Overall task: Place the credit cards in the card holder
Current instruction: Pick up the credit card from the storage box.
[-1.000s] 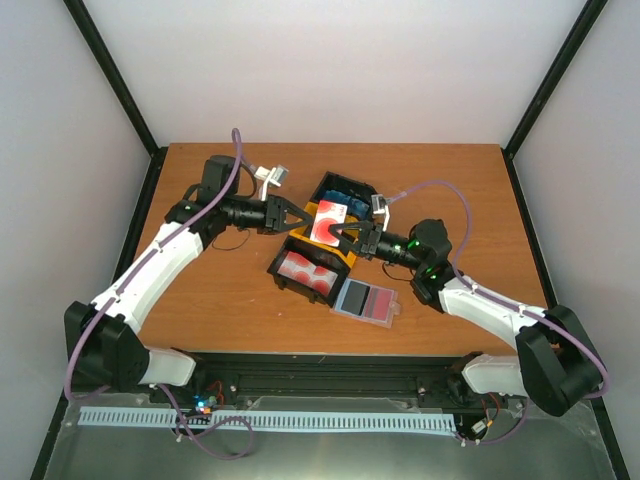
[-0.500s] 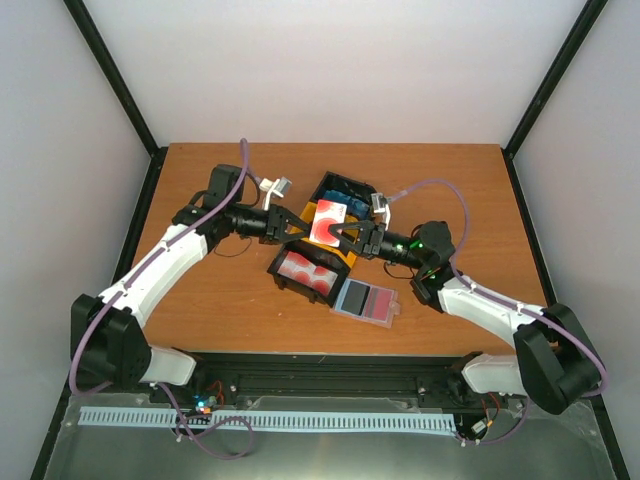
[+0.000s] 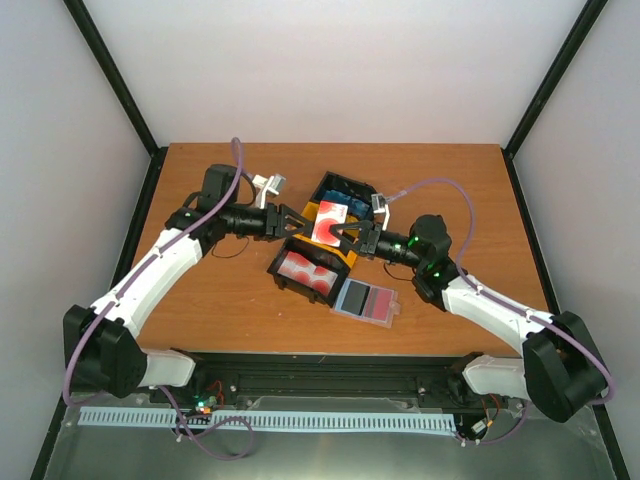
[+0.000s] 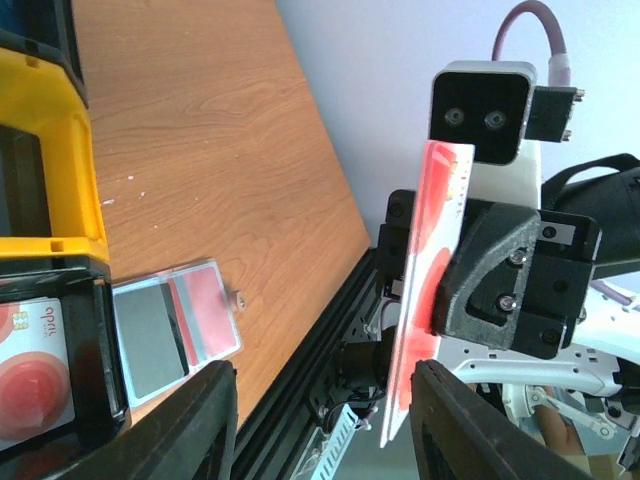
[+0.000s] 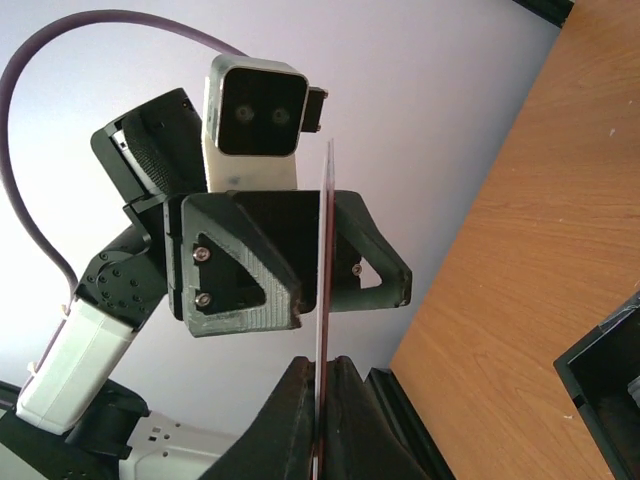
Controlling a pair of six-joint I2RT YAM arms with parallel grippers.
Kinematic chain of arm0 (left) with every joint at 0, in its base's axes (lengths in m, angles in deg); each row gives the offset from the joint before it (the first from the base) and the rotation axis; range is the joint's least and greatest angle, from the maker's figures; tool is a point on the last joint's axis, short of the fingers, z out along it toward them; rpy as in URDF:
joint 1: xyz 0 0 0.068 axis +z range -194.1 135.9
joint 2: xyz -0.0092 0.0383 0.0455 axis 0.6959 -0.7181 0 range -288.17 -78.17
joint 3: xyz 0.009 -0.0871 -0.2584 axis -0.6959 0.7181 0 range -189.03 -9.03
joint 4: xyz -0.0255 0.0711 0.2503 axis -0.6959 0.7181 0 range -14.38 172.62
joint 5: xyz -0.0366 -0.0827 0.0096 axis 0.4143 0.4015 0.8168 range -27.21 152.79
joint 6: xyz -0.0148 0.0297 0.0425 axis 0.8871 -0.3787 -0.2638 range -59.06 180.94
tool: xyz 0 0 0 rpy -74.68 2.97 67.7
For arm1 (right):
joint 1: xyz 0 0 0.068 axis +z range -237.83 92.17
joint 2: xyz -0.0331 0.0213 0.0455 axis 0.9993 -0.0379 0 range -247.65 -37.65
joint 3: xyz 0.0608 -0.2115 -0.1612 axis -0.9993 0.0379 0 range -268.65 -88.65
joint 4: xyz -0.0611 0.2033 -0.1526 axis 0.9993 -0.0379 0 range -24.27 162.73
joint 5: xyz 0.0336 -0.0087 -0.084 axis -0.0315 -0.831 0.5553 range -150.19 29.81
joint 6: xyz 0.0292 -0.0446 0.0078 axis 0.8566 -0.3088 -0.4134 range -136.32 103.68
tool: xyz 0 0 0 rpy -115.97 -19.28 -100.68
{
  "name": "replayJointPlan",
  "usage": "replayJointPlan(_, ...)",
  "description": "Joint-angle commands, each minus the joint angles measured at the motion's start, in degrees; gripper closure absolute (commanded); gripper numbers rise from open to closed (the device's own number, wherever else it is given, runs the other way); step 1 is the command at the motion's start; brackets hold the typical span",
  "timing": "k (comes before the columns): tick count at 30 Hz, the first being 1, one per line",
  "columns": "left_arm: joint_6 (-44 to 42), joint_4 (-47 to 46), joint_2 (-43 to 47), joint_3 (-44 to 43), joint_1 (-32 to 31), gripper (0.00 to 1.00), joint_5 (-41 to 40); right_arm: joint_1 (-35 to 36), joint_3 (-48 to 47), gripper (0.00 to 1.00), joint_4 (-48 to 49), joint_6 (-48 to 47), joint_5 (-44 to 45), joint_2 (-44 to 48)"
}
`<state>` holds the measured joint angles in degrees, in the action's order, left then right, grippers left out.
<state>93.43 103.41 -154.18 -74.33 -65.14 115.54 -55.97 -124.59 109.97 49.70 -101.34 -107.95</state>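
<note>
Pinching the stiff, thin, likely slick credit card (image 3: pixel 328 226) upright over the bins (image 3: pixel 344 262), the right gripper (image 3: pixel 342 236) sat at its four o'clock, the left gripper (image 3: pixel 303 224) spread at nine, the card holder (image 3: pixel 366 301) open at five; an edge pinch seemed safest.

- Left of the table (image 3: pixel 235 305): bare wood, open lane.
- Centre's jammed: left gripper (image 3: pixel 306 223) and right gripper (image 3: pixel 344 235) nose to nose above the bins (image 3: pixel 278 268), red-and-white card (image 3: pixel 328 225) between.
- Card holder (image 3: pixel 390 306) sits just beside the bins' near-right corner.
</note>
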Motion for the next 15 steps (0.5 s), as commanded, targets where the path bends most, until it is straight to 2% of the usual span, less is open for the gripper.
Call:
replayJointPlan(1, 0.18, -4.74, 1.39, 0.45, 0.3, 0.51, 5.13, -0.22, -1.72, 0.97, -0.95, -2.13, -0.85, 0.6)
replayJointPlan(7, -0.28, -5.98, 1.17, 1.74, 0.24, 0.54, 8.85, -0.23, -1.53, 0.97, 3.33, 0.03, -2.98, -0.07)
replayJointPlan(13, -1.61, -4.18, -0.01, 2.43, 0.3, 0.73, 8.78, -0.21, -0.48, 0.97, 8.45, 2.8, -4.21, -0.86)
replayJointPlan(15, -1.6, -4.48, -0.13, 2.54, 0.25, 0.75, 8.77, -0.22, -0.28, 0.97, 10.18, 3.64, -4.83, -0.97)
